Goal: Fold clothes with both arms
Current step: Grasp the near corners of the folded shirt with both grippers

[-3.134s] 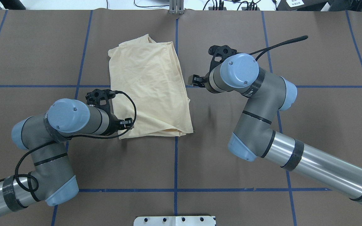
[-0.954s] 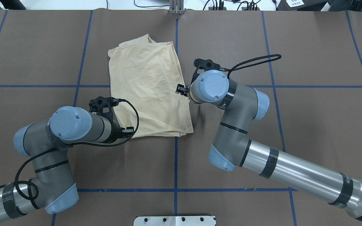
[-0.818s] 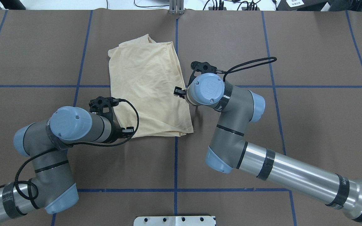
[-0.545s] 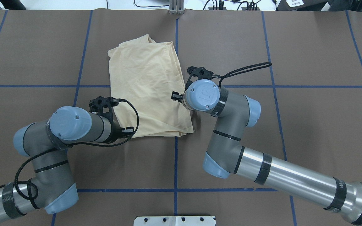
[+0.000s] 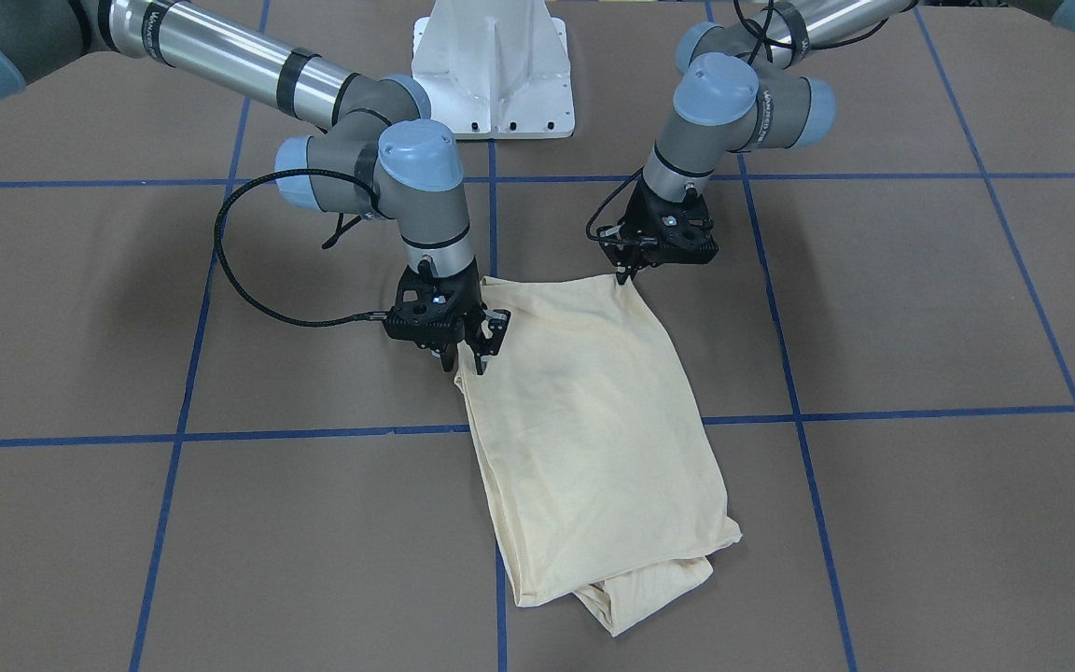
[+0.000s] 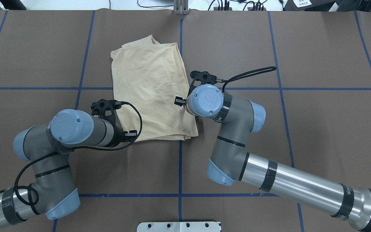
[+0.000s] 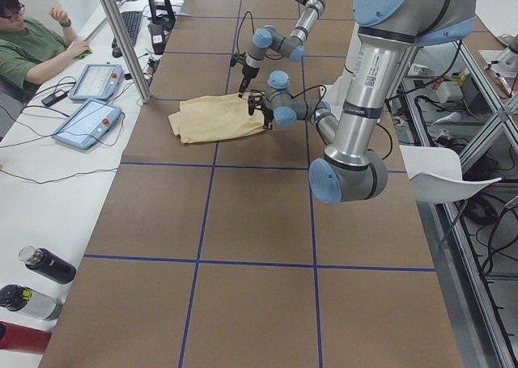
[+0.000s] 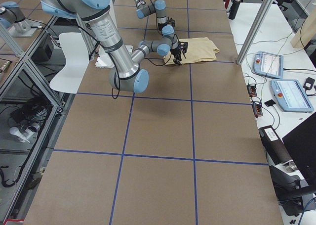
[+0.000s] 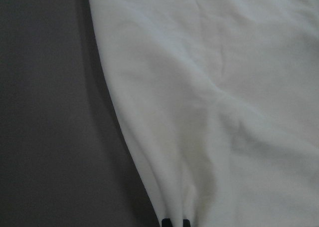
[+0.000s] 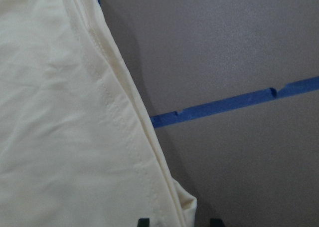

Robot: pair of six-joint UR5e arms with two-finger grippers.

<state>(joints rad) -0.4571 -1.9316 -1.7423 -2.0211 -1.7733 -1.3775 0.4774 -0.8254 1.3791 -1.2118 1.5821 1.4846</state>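
Note:
The pale cream-yellow shirt (image 6: pixel 153 87) lies folded into a rough rectangle on the brown table; its print and neck label are hidden. In the front-facing view my left gripper (image 5: pixel 628 272) is at the shirt's (image 5: pixel 593 439) upper right corner. The left wrist view shows its tips (image 9: pixel 175 223) shut together on gathered cloth (image 9: pixel 224 87). My right gripper (image 5: pixel 468 360) stands at the shirt's other long edge. In the right wrist view its two tips (image 10: pixel 179 222) are apart, with a corner of the cloth (image 10: pixel 60 137) between them. From overhead both grippers stick out past the wrists.
The white pedestal base (image 5: pixel 493 75) stands at the robot's side of the table. Blue tape lines (image 6: pixel 180 167) cross the brown surface. A metal post (image 7: pixel 121 40), two tablets (image 7: pixel 85 121) and a seated operator (image 7: pixel 32 44) are beyond the far edge.
My right arm has moved left, toward the robot, and down onto the shirt's right edge. My left arm shifted slightly early on and has stayed still for the last second.

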